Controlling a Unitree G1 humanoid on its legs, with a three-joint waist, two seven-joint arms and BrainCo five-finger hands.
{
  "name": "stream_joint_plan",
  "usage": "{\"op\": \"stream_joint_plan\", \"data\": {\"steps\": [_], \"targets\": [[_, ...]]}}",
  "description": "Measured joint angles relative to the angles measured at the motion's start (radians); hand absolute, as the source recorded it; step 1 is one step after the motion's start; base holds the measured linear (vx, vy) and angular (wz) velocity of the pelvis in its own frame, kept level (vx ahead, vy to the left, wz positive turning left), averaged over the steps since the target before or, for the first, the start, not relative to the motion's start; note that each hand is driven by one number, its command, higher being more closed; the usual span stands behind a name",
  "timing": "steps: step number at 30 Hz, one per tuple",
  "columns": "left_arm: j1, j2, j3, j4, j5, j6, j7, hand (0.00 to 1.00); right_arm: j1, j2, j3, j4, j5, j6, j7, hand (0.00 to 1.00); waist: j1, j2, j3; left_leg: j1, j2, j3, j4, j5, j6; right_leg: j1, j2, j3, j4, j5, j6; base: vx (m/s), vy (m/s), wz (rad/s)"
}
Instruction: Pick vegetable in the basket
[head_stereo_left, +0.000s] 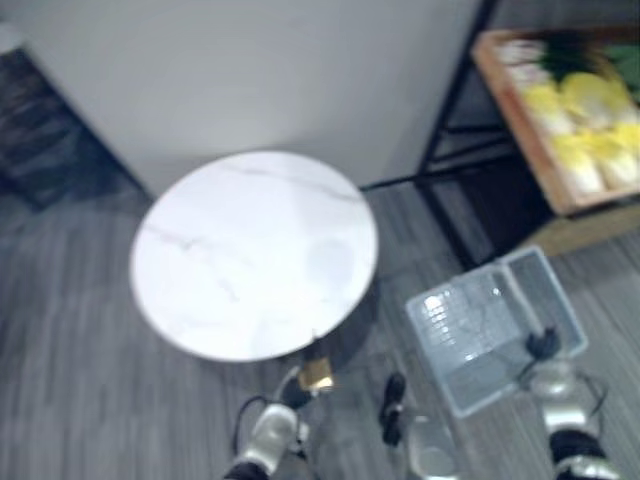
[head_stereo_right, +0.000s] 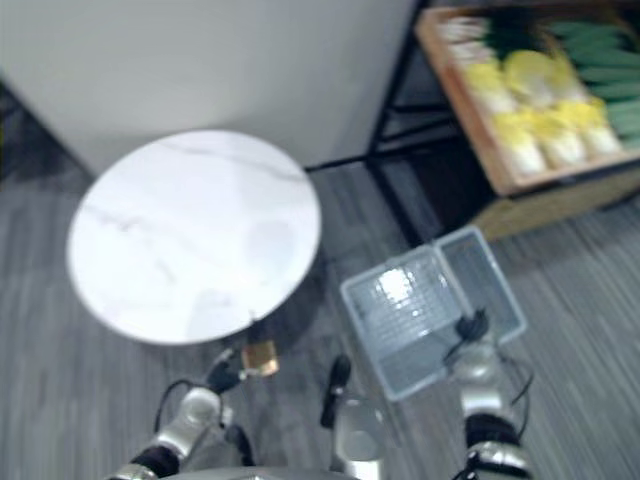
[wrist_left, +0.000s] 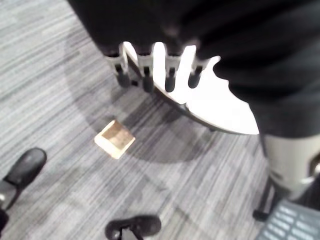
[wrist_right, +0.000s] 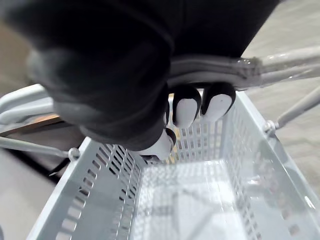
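Observation:
A pale grey plastic basket (head_stereo_left: 546, 278) hangs empty low over the floor at the right. My right hand (wrist_right: 188, 108) is shut on its metal handle (wrist_right: 260, 67), and it shows from above as a dark cover at the basket's near rim (head_stereo_right: 472, 328). Yellow leafy vegetables (head_stereo_right: 540, 112) and green ones (head_stereo_right: 605, 62) lie in a wooden crate (head_stereo_right: 500, 182) at the far right, well beyond the basket. My left hand (wrist_left: 150, 70) hangs open with nothing in it, close to the near edge of the round table (head_stereo_left: 250, 250).
The white marble-look table top stands on a dark base over the grey striped floor. A small tan box (wrist_left: 115, 139) lies on the floor by the table's foot. Behind the table rises a pale wall (head_stereo_left: 260, 70); a black metal rack frame (head_stereo_left: 455, 110) carries the crate.

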Motion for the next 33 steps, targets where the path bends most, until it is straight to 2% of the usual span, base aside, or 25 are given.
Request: {"op": "stream_joint_plan", "data": {"steps": [1,3,4,6,7,8,9,10,11,13,14,15,17,18,20,22,24,25,26,27,28,29,30,31,33], "targets": [[0.012,0.01,0.034,0.011,-0.001,0.006,0.004,0.0,0.007,0.022,-0.014,0.007,0.011,-0.019,-0.006,1.0,-0.003,0.011,-0.002,0.031,0.013,0.084,0.018,-0.014,-0.02,-0.006,0.006,-0.037,0.018,-0.007,-0.002,0.14,-0.036,-1.67],[0.016,0.016,0.067,0.035,0.003,0.011,0.006,0.0,0.047,0.042,-0.02,0.013,0.026,-0.033,0.001,1.0,-0.03,0.031,-0.015,0.06,0.038,0.176,0.027,-0.012,-0.023,-0.027,0.069,0.026,0.031,-0.019,0.002,0.13,-0.058,-1.36],[0.018,0.014,0.105,0.045,0.006,0.011,0.006,0.0,0.071,0.06,-0.026,0.015,0.038,-0.041,0.007,1.0,-0.029,0.041,-0.023,0.091,0.051,0.238,0.045,-0.004,-0.034,-0.039,0.103,0.078,0.032,-0.039,0.003,0.15,-0.097,-1.5],[0.031,0.012,0.147,0.071,0.036,0.029,0.001,0.0,0.108,0.092,-0.028,0.03,0.039,-0.046,0.014,1.0,-0.03,0.032,-0.033,0.105,0.102,0.299,0.215,0.014,-0.057,-0.042,0.158,0.171,0.034,-0.069,0.005,0.18,-0.151,-1.74],[0.055,0.012,0.158,0.075,0.045,0.035,0.0,0.0,0.13,0.104,-0.028,0.058,0.041,-0.049,0.016,1.0,-0.028,0.036,-0.044,0.083,0.173,0.298,0.407,0.044,-0.033,-0.027,0.198,0.225,0.011,-0.081,-0.004,0.28,-0.183,-1.92],[0.08,0.006,0.174,0.084,0.053,0.038,0.0,0.0,0.15,0.11,-0.029,0.085,0.052,-0.047,0.015,1.0,-0.024,0.051,-0.054,0.031,0.254,0.238,0.615,0.115,0.081,0.004,0.249,0.277,-0.039,-0.08,-0.004,0.26,-0.11,-1.97],[0.091,0.003,0.182,0.088,0.054,0.039,0.0,0.0,0.155,0.115,-0.025,0.097,0.059,-0.042,0.015,1.0,-0.023,0.055,-0.056,-0.008,0.269,0.17,0.714,0.084,0.116,0.014,0.273,0.32,-0.056,-0.075,-0.004,0.26,-0.094,-1.82],[0.107,-0.004,0.204,0.091,0.046,0.042,-0.002,0.0,0.16,0.115,-0.025,0.12,0.076,-0.03,0.016,1.0,-0.017,0.058,-0.057,-0.091,0.238,0.026,0.822,0.009,0.093,0.023,0.304,0.385,-0.067,-0.071,-0.01,0.22,-0.014,-2.12],[0.118,0.0,0.243,0.082,0.046,0.042,0.008,0.0,0.176,0.109,-0.028,0.174,0.1,-0.014,0.016,1.0,0.006,0.057,-0.056,-0.177,0.16,-0.14,0.89,-0.083,0.048,0.058,0.347,0.477,-0.084,-0.066,-0.034,0.27,0.0,-2.29],[0.139,-0.004,0.263,0.073,0.04,0.043,0.021,0.0,0.198,0.108,-0.031,0.211,0.104,-0.006,0.016,1.0,0.016,0.059,-0.055,-0.21,0.124,-0.194,0.89,-0.123,0.064,0.107,0.375,0.539,-0.097,-0.063,-0.028,0.22,0.025,-1.75],[0.167,-0.009,0.273,0.04,0.032,0.036,0.041,0.0,0.245,0.105,-0.043,0.232,0.106,0.011,0.016,1.0,0.026,0.046,-0.048,-0.269,0.08,-0.243,0.8,-0.155,0.066,0.168,0.398,0.624,-0.123,-0.063,-0.024,0.17,0.044,-1.21],[0.169,-0.01,0.277,0.035,0.032,0.034,0.042,0.0,0.25,0.105,-0.045,0.233,0.106,0.014,0.016,1.0,0.027,0.05,-0.048,-0.285,0.067,-0.255,0.775,-0.157,0.069,0.177,0.401,0.639,-0.129,-0.064,-0.025,0.25,0.083,-1.62],[0.174,-0.027,0.293,0.009,0.029,0.027,0.053,0.0,0.259,0.104,-0.047,0.246,0.118,0.02,0.017,1.0,0.041,0.051,-0.047,-0.372,-0.026,-0.373,0.478,-0.132,0.057,0.194,0.404,0.731,-0.167,-0.065,-0.027,0.22,0.116,-1.38],[0.174,-0.031,0.293,0.003,0.028,0.026,0.058,0.0,0.261,0.105,-0.047,0.247,0.118,0.02,0.017,1.0,0.048,0.053,-0.048,-0.393,-0.041,-0.389,0.401,-0.109,0.058,0.203,0.404,0.748,-0.18,-0.063,-0.024,0.24,0.144,-1.32],[0.174,-0.043,0.293,0.001,0.001,0.021,0.067,0.0,0.274,0.106,-0.055,0.249,0.125,0.02,0.017,1.0,0.052,0.077,-0.048,-0.439,-0.064,-0.396,0.198,0.012,0.055,0.25,0.414,0.765,-0.234,-0.057,-0.015,0.26,0.155,-0.94],[0.174,-0.051,0.291,-0.001,0.001,0.021,0.065,0.0,0.289,0.104,-0.067,0.253,0.124,0.019,0.015,1.0,0.059,0.089,-0.051,-0.452,-0.066,-0.373,0.167,0.073,0.086,0.288,0.429,0.797,-0.237,-0.079,-0.008,0.28,0.179,-0.7],[0.176,-0.046,0.291,-0.009,0.001,0.021,0.063,0.0,0.293,0.107,-0.076,0.252,0.124,0.013,0.018,1.0,0.076,0.076,-0.059,-0.425,-0.087,-0.368,0.167,0.113,0.131,0.286,0.414,0.825,-0.172,-0.152,0.016,0.34,0.203,-0.55],[0.178,-0.041,0.289,-0.017,0.001,0.021,0.063,0.0,0.291,0.11,-0.087,0.255,0.124,0.011,0.018,1.0,0.078,0.057,-0.067,-0.4,-0.119,-0.346,0.159,0.126,0.17,0.263,0.385,0.83,-0.087,-0.229,0.063,0.38,0.203,-0.19],[0.182,-0.034,0.288,-0.017,-0.005,0.019,0.063,0.0,0.292,0.11,-0.096,0.274,0.125,0.004,0.017,1.0,0.074,0.031,-0.076,-0.368,-0.151,-0.329,0.132,0.111,0.181,0.234,0.35,0.825,0.03,-0.303,0.154,0.48,0.234,-0.21],[0.179,-0.029,0.287,-0.015,-0.007,0.02,0.063,0.0,0.278,0.11,-0.098,0.289,0.125,0.003,0.017,1.0,0.076,0.021,-0.074,-0.346,-0.165,-0.321,0.119,0.095,0.182,0.2,0.336,0.813,0.128,-0.312,0.206,0.48,0.221,-0.23],[0.179,-0.025,0.277,-0.007,-0.007,0.022,0.061,0.0,0.252,0.114,-0.098,0.3,0.124,0.003,0.02,1.0,0.072,0.018,-0.07,-0.308,-0.172,-0.316,0.111,0.068,0.188,0.116,0.316,0.765,0.345,-0.271,0.298,0.5,0.211,-0.18],[0.178,-0.01,0.243,0.007,-0.006,0.024,0.061,0.0,0.248,0.128,-0.101,0.31,0.12,0.004,0.026,1.0,0.066,0.018,-0.069,-0.249,-0.173,-0.318,0.113,0.037,0.203,0.065,0.284,0.701,0.524,-0.213,0.321,0.41,0.156,-0.05],[0.178,-0.007,0.231,0.007,-0.006,0.027,0.059,0.0,0.249,0.13,-0.111,0.318,0.118,0.006,0.021,1.0,0.062,0.017,-0.068,-0.216,-0.174,-0.318,0.115,0.02,0.207,0.056,0.264,0.67,0.583,-0.217,0.307,0.43,0.109,0.12],[0.179,-0.004,0.209,0.007,-0.005,0.028,0.059,0.0,0.252,0.129,-0.124,0.321,0.117,0.006,0.03,1.0,0.056,0.023,-0.066,-0.142,-0.172,-0.323,0.109,-0.006,0.206,0.041,0.212,0.61,0.666,-0.242,0.264,0.41,0.062,0.12],[0.178,-0.008,0.211,0.008,-0.006,0.028,0.06,0.0,0.245,0.131,-0.123,0.322,0.118,0.001,0.036,1.0,0.042,0.039,-0.063,-0.057,-0.157,-0.341,0.064,-0.015,0.202,0.003,0.158,0.552,0.607,-0.287,0.187,0.41,0.012,0.19]]}}
